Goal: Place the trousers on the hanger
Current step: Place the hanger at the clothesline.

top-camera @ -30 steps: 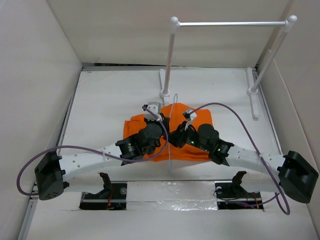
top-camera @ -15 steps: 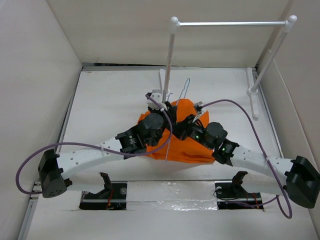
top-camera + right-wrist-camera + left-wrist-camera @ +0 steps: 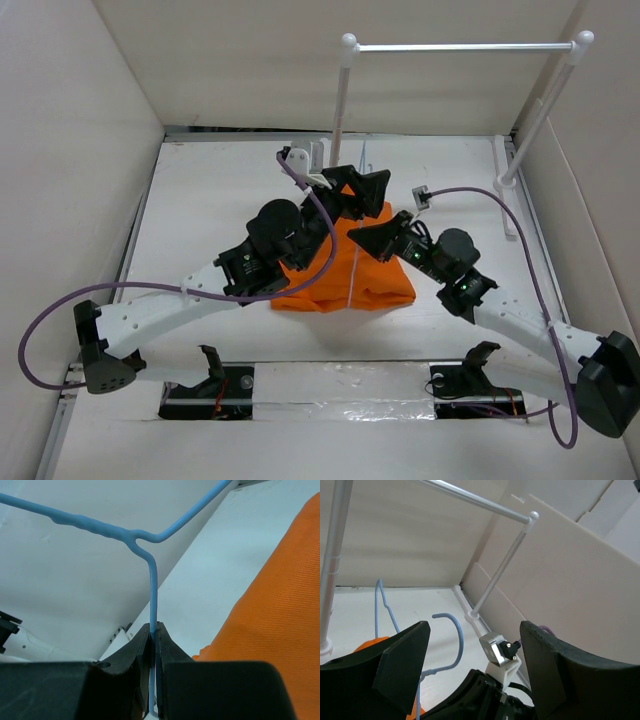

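Observation:
The orange trousers hang from the hanger over the middle of the table, partly under both arms; their cloth fills the right side of the right wrist view. My right gripper is shut on a thin wire of the pale blue hanger, pinched between the jaws. A pale stretch of the hanger crosses the cloth. My left gripper stands open just beyond the trousers, nothing between its fingers. The hanger's hook curves ahead of it.
A white two-post rack with a silver crossbar stands at the far side; its left post rises right behind the left gripper, and its crossbar shows in the left wrist view. White walls enclose the table on three sides.
The left gripper has opened and moved mostly upward. The right gripper, still shut on the hanger, has moved the same way, and the trousers have shifted with them.

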Available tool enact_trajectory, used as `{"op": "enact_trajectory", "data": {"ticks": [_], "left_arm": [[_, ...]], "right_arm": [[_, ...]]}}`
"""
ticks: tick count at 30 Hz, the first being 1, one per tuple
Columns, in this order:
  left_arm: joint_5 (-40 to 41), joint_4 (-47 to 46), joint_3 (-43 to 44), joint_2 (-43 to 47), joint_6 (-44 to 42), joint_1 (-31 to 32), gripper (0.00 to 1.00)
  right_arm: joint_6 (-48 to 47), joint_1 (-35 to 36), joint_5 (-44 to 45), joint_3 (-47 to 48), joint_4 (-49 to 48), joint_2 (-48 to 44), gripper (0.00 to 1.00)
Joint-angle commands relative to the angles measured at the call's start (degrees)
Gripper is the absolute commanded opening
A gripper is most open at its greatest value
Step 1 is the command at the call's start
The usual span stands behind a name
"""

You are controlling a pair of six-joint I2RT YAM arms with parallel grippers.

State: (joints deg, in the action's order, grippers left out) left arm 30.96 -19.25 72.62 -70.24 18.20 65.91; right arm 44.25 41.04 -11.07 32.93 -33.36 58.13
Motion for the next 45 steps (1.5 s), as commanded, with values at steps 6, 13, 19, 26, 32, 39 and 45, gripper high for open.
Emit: {"op": "enact_trajectory", "data": {"ticks": [6, 13, 19, 26, 32, 39, 45], "left_arm": [[-4.24, -5.46, 2.00, 4.67, -3.25, 0.10, 0.81], [-5.38, -1.59, 4.21, 5.54, -4.13, 0.10, 0.88], [-4.51, -4.04, -2.64, 10.99, -2.73, 0.10, 0.90], [-0.55, -4.92, -13.19, 16.79, 0.69, 0.10, 0.89], [1.65, -2.82, -20.84, 19.78, 4.47, 0.10, 0.89], [3.14, -0.62, -27.97, 24.44, 9.14, -0.43, 0.88], [4.72, 1.84, -31.92, 27.78, 11.42, -0.43, 0.88]], "right_arm": [[2.51, -7.98, -5.54, 5.65, -8.47, -1.88, 0.00], [6.63, -14.75, -12.56, 7.23, -13.13, 0.32, 0.00], [6.73, -21.78, -15.64, 11.80, -10.06, 0.40, 0.00], [7.25, -33.38, -21.71, 22.17, -7.77, 5.67, 0.00], [6.99, -40.67, -25.66, 31.57, -5.40, 14.02, 0.00], [8.14, -45.86, -29.79, 42.20, -4.70, 23.95, 0.00], [7.26, -47.10, -32.17, 51.25, -2.25, 31.33, 0.00]]}}
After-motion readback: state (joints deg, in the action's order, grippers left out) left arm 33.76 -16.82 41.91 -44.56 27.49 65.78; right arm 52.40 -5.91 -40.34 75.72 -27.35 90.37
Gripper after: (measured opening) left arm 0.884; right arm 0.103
